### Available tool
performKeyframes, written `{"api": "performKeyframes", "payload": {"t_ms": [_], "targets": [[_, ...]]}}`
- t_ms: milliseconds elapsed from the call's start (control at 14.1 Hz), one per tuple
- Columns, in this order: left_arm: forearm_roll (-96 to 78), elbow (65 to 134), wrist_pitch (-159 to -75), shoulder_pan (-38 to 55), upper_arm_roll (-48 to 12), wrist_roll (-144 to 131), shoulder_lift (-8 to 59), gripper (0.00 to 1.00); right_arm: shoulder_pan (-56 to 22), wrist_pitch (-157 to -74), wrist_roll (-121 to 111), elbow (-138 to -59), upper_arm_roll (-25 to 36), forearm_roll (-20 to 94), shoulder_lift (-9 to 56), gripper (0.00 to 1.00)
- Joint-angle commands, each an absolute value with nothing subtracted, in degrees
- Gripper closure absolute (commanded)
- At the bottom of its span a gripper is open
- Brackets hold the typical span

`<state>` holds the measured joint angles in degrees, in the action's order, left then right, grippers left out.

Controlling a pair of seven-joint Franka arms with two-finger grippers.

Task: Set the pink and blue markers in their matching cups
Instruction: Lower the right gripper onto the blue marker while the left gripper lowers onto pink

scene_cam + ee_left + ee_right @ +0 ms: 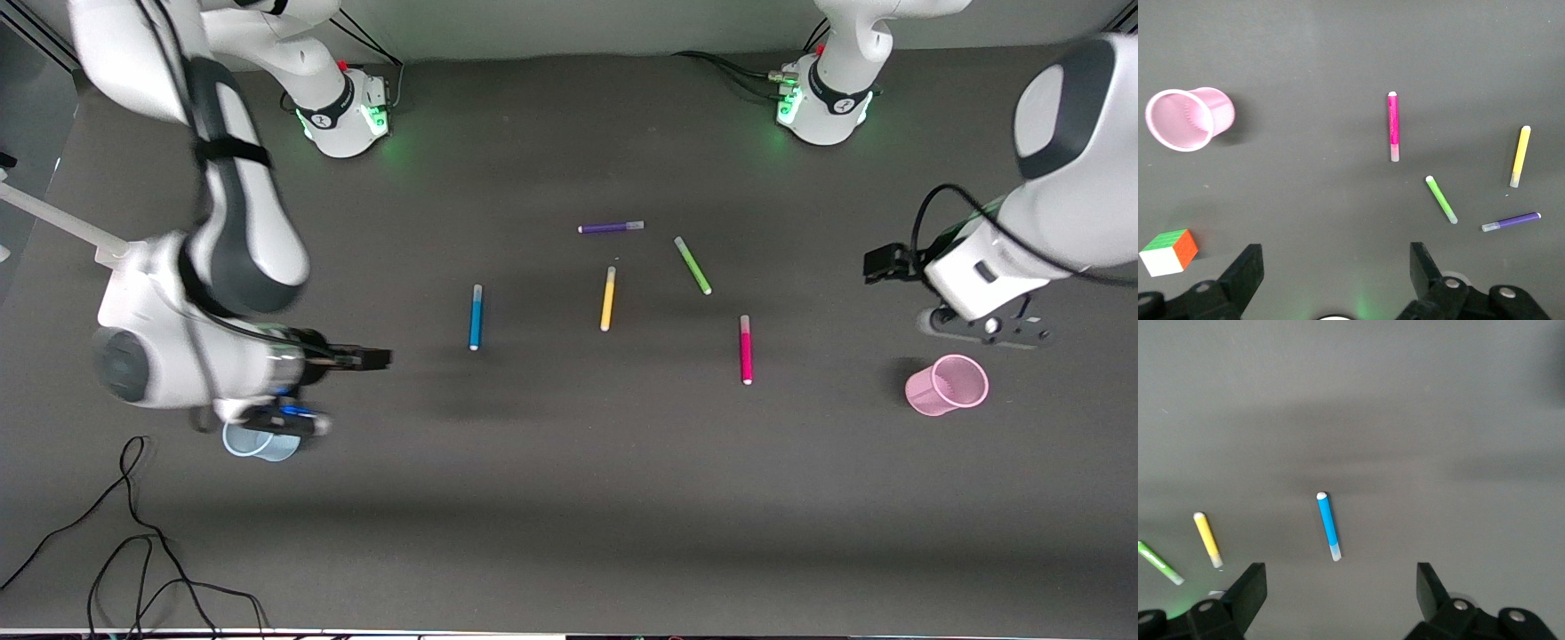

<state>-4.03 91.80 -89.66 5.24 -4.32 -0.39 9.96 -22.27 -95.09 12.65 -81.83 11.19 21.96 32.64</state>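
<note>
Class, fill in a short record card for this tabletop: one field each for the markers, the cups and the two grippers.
blue marker: flat on the table, toward the right arm's end
pink marker: flat on the table, toward the left arm's end
blue cup: empty, partly under the right arm
pink cup: tipped on its side, empty
other markers: purple, yellow, green
left gripper: open, empty
right gripper: open, empty

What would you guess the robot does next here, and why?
Probably the right end effector, open and empty above the table, drops onto the blue marker, which lies loose in line with it. The blue cup and pink cup hold nothing yet; the pink marker also lies loose, and the left end effector waits open.
</note>
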Motion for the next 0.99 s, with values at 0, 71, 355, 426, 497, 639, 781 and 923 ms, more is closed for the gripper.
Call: {"api": "performKeyframes", "payload": {"t_ms": [0, 71, 355, 426, 497, 639, 781, 923], "targets": [[-4.75, 94.91, -92.01, 7.21, -3.78, 0.18, 11.51, 0.02, -24.69, -93.43, 13.62, -75.59, 10.55, 21.71, 41.28, 0.01], [-4.75, 97.10, -94.37, 7.82, -3.87, 0.18, 11.69, 0.02, -25.13, -93.43, 13.54, -75.41, 9.85, 21.71, 43.14, 0.01], [-4.92, 105.98, -107.28, 10.36, -3.87, -0.87, 13.00, 0.02, -26.54, -93.43, 13.62, -75.15, 7.92, 21.71, 47.28, 0.01], [-4.92, 107.65, -110.62, 11.33, -3.87, -0.97, 13.53, 0.02, -26.63, -93.43, 13.71, -75.23, 7.21, 21.62, 47.89, 0.01], [-4.92, 109.23, -113.79, 11.51, -3.87, -0.97, 14.41, 0.02, -26.63, -93.34, 13.71, -75.41, 7.12, 21.53, 48.60, 0.01], [-6.49, 111.17, -119.24, 11.86, -3.87, -0.97, 17.04, 0.03, -27.77, -92.90, 13.62, -75.50, 6.86, 20.57, 50.35, 0.01], [-9.66, 112.84, -123.12, 12.91, -3.87, -0.97, 19.41, 0.03, -27.77, -92.90, 13.71, -75.41, 6.77, 20.39, 52.02, 0.01], [-9.93, 115.30, -128.56, 15.02, -3.87, -1.05, 21.00, 0.03, -28.38, -92.90, 13.80, -75.50, 6.77, 20.39, 52.64, 0.01]]}}
